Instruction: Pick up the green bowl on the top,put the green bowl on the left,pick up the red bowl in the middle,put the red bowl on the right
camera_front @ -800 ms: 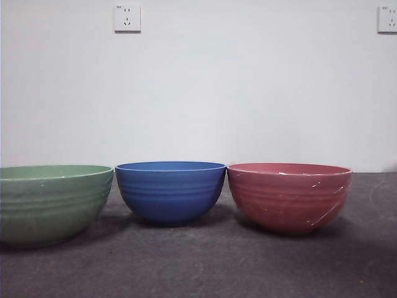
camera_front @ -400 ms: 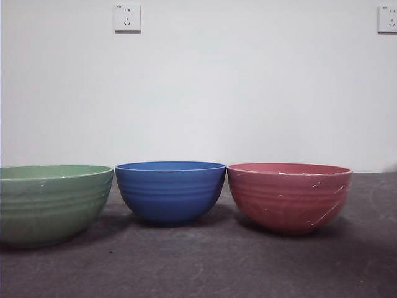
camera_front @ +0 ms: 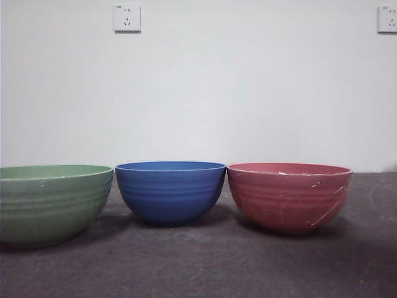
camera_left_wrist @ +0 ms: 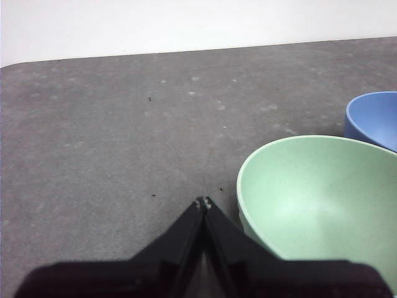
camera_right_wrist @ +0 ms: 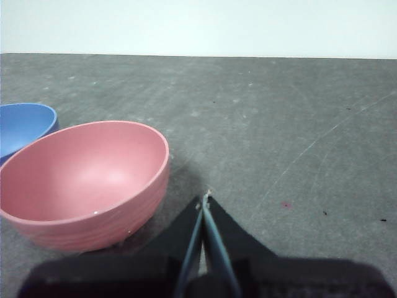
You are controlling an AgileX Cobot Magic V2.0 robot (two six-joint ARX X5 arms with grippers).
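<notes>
Three bowls stand in a row on the dark table. The green bowl [camera_front: 53, 202] is at the left, upright and empty, also seen in the left wrist view [camera_left_wrist: 322, 202]. The red bowl [camera_front: 289, 195] is at the right, upright and empty, and shows in the right wrist view [camera_right_wrist: 84, 180]. My left gripper [camera_left_wrist: 203, 203] hovers shut beside the green bowl, holding nothing. My right gripper [camera_right_wrist: 206, 197] hovers shut beside the red bowl, holding nothing. Neither arm shows in the front view.
A blue bowl [camera_front: 170, 191] stands between the two, close to both. It shows partly in the wrist views [camera_left_wrist: 375, 118] [camera_right_wrist: 25, 127]. A white wall with two sockets [camera_front: 127, 18] rises behind the table.
</notes>
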